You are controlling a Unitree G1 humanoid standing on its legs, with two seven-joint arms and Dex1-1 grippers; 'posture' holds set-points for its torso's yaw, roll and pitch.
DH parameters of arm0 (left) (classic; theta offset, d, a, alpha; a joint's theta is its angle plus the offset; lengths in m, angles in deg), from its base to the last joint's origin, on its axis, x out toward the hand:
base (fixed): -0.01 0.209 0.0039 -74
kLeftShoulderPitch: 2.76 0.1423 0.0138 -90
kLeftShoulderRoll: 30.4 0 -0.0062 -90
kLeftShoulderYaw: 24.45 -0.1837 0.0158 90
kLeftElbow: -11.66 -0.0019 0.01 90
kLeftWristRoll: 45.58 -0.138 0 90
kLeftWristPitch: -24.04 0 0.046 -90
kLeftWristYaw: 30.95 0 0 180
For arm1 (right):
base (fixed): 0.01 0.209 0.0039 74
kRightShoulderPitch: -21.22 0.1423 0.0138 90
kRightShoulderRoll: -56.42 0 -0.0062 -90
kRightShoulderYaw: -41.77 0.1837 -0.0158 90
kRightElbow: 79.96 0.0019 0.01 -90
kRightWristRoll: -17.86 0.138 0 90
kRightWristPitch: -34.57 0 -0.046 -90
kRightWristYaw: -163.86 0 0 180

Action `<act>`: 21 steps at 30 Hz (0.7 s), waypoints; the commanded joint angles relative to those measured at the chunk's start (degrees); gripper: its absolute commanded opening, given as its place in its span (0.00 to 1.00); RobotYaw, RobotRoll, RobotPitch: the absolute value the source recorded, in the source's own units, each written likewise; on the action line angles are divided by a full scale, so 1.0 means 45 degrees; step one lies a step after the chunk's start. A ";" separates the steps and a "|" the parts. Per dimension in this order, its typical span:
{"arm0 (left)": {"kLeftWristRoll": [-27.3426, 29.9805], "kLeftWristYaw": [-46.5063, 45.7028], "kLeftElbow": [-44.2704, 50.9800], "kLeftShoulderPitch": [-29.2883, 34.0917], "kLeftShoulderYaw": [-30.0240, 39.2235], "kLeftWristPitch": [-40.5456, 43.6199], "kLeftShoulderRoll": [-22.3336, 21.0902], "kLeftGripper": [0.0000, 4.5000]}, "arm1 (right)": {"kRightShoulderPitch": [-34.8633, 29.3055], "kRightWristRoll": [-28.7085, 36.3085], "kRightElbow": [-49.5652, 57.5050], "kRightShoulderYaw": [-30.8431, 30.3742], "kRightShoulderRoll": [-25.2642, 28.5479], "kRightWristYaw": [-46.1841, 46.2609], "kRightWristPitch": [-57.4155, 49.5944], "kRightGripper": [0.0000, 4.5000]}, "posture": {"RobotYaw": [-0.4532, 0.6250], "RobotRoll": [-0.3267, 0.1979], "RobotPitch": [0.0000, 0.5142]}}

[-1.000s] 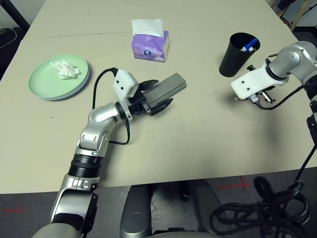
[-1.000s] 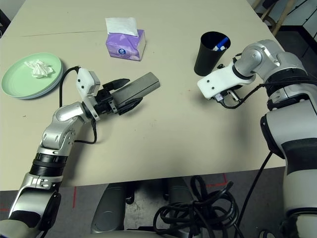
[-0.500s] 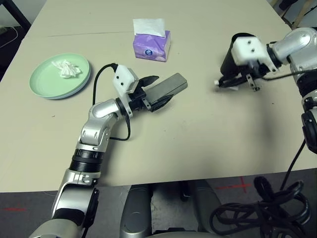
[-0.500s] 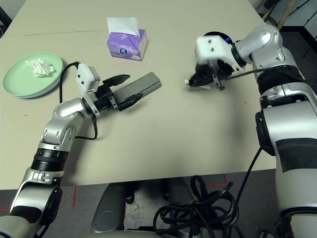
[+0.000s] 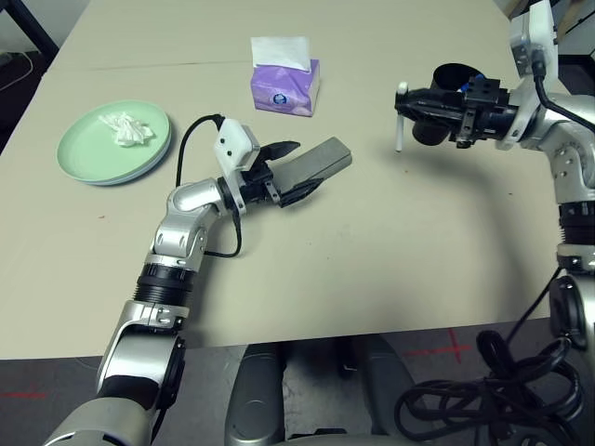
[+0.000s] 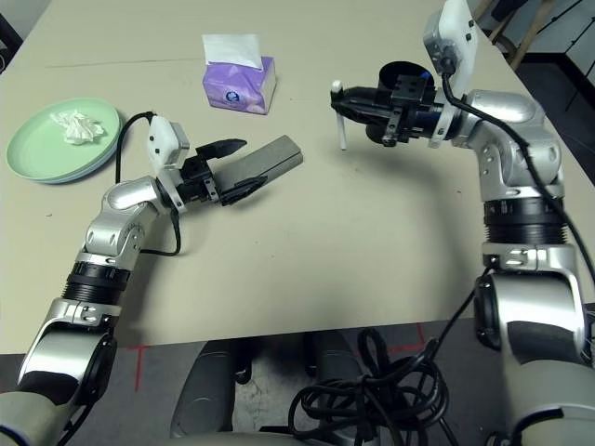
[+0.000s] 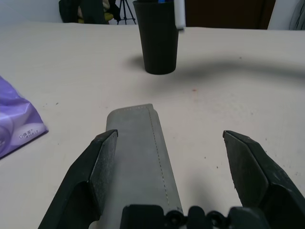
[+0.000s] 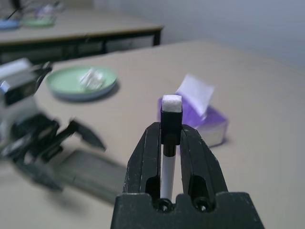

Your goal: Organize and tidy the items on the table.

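On the beige table (image 5: 372,260), the grey glasses case (image 5: 316,165) lies between the spread fingers of my left gripper (image 5: 299,170), which is open. In the left wrist view the case (image 7: 140,157) rests against one finger (image 7: 102,157) and stands apart from the other. My right gripper (image 5: 416,102) is shut on a thin white pen (image 5: 399,119), held upright above the table just left of the black cup (image 5: 456,85). The right wrist view shows the pen's white cap (image 8: 171,102) above the closed fingers. A pale green plate (image 5: 107,149), stacked on a pale blue one, carries crumpled white tissue (image 5: 124,130).
A purple tissue box (image 5: 284,82) stands at the back, between the plates and the cup. Open tabletop lies in front of the case and between my two arms. The table's front edge (image 5: 325,339) runs close to my body.
My right arm has lifted from the table in front of the cup and swung up, now holding the pen upright beside the cup. The left gripper has stayed around the case.
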 commanded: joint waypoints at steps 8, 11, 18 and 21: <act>-0.0238 0.0378 -0.0306 -0.0292 -0.0224 -0.0234 0.0034 1.00 | 0.0129 -0.0172 0.0097 0.0964 -0.1495 0.5503 0.0222 0.09 | 0.43 0.62 0.29; -0.0242 0.0389 -0.0221 -0.0271 -0.0241 -0.0188 0.0047 1.00 | 0.0420 -0.0458 -0.0367 0.0972 -0.1551 0.6747 0.0322 0.09 | 0.43 0.62 0.29; -0.0219 0.0388 -0.0058 -0.0197 -0.0243 -0.0062 0.0033 1.00 | 0.1143 -0.0804 -0.1296 0.0949 -0.1661 0.8611 0.0421 0.09 | 0.43 0.62 0.29; -0.0213 0.0403 -0.0042 -0.0229 -0.0248 -0.0024 0.0035 1.00 | 0.1838 -0.1089 -0.2102 0.0856 -0.1447 0.9012 0.0392 0.09 | 0.43 0.62 0.29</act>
